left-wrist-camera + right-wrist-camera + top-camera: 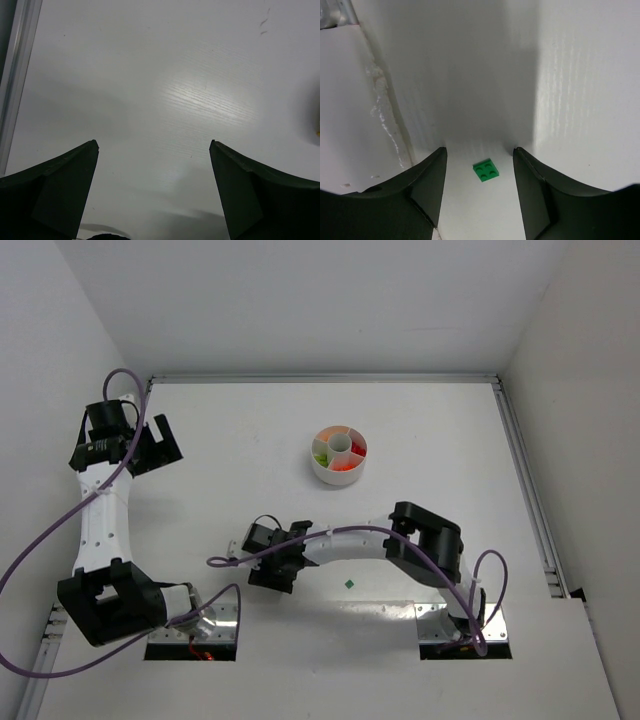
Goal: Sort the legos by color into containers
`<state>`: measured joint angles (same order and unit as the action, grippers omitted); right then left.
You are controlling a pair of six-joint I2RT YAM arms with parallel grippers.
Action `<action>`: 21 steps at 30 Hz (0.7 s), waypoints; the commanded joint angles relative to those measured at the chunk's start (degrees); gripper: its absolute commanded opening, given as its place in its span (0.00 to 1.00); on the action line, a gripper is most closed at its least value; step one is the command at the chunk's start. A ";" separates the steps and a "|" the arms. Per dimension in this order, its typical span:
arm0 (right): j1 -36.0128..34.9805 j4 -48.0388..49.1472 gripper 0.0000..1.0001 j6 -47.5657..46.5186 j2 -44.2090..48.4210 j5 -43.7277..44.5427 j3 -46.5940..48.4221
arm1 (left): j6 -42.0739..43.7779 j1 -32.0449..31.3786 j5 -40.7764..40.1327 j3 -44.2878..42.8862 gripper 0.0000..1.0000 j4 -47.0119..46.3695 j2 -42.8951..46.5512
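The right gripper [479,151] hangs low near the table's near edge, between the two arm bases, with its fingers apart and nothing clamped. A green lego [486,170] lies flat and studs up on the table between them, touching neither. It looks light, rigid and slick, likely to skid or flip, so two opposite flat sides are the place to pinch. The white dish [338,478] sits well apart toward the far edge. The left gripper [152,445] is spread wide by the left edge.

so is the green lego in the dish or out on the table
Out. The green lego lies flat, studs up, on the table, apart from the white dish and untouched by the right gripper.
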<state>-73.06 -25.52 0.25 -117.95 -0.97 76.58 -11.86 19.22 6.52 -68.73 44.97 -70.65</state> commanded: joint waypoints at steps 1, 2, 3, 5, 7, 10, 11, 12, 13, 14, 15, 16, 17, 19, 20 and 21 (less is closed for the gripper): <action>1.60 -4.36 0.55 0.10 -5.01 4.22 -6.08 | 0.08 0.73 1.12 0.17 1.00 -0.67 0.25; 2.38 -4.36 0.55 0.10 -5.01 4.22 -6.09 | 0.08 0.73 1.12 0.17 1.00 -0.67 0.25; 2.39 -4.36 0.55 0.10 -5.01 4.22 -6.61 | 0.08 0.73 1.12 0.17 1.00 -0.67 0.25; 3.01 -4.36 0.54 0.10 -5.01 4.22 -6.61 | 0.08 0.73 1.74 0.17 1.00 -0.67 -0.27; 3.53 -4.89 0.54 0.10 -5.01 4.22 -6.61 | 0.08 0.73 1.74 0.17 1.00 -0.67 -0.28; 4.06 -5.68 0.54 -0.43 -5.01 3.00 -6.61 | 0.08 0.73 1.74 0.17 1.00 -0.67 -0.28; 4.06 -5.68 0.53 -0.43 -5.01 2.39 -6.61 | 0.08 0.73 1.74 0.17 1.00 -0.67 -0.28; 4.06 -6.29 0.53 -0.95 -5.01 2.38 -7.22 | 0.08 0.73 2.26 0.17 1.00 -0.67 -0.28; 4.58 -6.30 0.53 -0.95 -5.01 1.77 -7.23 | 0.08 0.73 2.26 0.17 1.00 -0.67 -0.28; 4.59 -6.30 0.53 -0.95 -5.01 1.76 -7.84 | 0.08 0.73 2.26 0.17 1.00 -0.67 -0.28; 4.59 -6.30 0.53 -1.56 -5.01 1.15 -8.37 | 0.08 0.73 2.26 0.17 1.00 -0.67 -0.28; 4.59 -6.30 0.53 -1.57 -4.49 1.15 -8.37 | 0.08 0.73 2.26 0.17 1.00 -0.67 -0.28; 4.59 -6.30 0.53 -1.57 -4.48 1.15 -9.07 | 0.08 0.73 2.79 0.17 1.00 -0.67 -0.80; 4.59 -6.91 0.53 -2.36 -3.87 0.62 -9.77 | 0.08 0.73 2.79 0.17 1.00 -0.67 -0.80; 4.59 -6.91 0.53 -2.36 -3.87 -0.16 -10.65 | 0.08 0.73 2.79 0.17 1.00 -0.67 -0.80; 4.59 -6.91 0.53 -3.14 -3.34 -0.17 -11.18 | 0.08 0.73 2.79 0.17 1.00 -0.67 -0.80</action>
<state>-69.21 -22.44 -0.89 -115.57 -2.09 72.14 -11.86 19.22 8.32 -68.71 44.95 -71.40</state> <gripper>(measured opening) 0.526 0.995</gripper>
